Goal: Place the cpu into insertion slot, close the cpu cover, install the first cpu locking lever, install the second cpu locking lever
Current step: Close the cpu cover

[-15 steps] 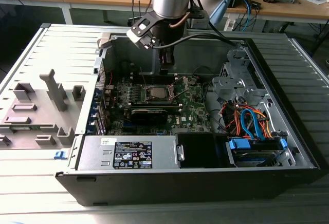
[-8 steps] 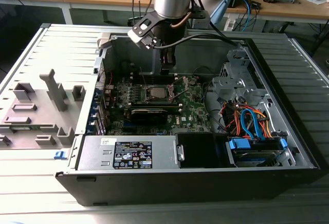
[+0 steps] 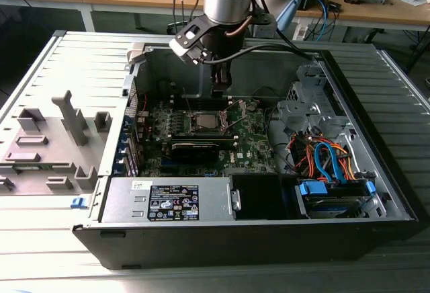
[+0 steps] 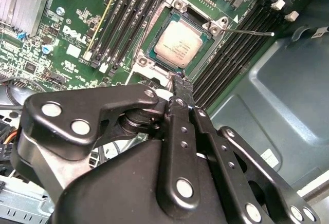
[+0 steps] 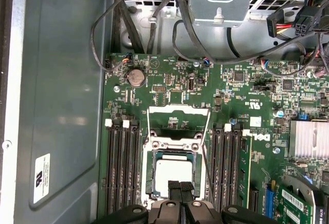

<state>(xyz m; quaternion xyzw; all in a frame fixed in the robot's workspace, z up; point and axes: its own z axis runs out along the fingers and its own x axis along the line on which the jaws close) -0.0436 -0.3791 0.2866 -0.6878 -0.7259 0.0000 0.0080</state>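
**Hand [image 3: 220,93] hangs over seated cpu [image 3: 202,122]**

In the exterior view the power supply [image 3: 171,202] lies nearest. Beyond it the cpu sits in the insertion slot [image 3: 189,123]. The hand, its fingers pressed together on nothing, hangs at one o'clock of the cpu. In the first wrist view the cpu cover [image 5: 178,109] stands raised beyond the slot.

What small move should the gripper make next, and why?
Probably shift toward the raised cpu cover to tip it down: the cpu already lies in the insertion slot, the cover stands open, and the gripper hovers shut by the chip.
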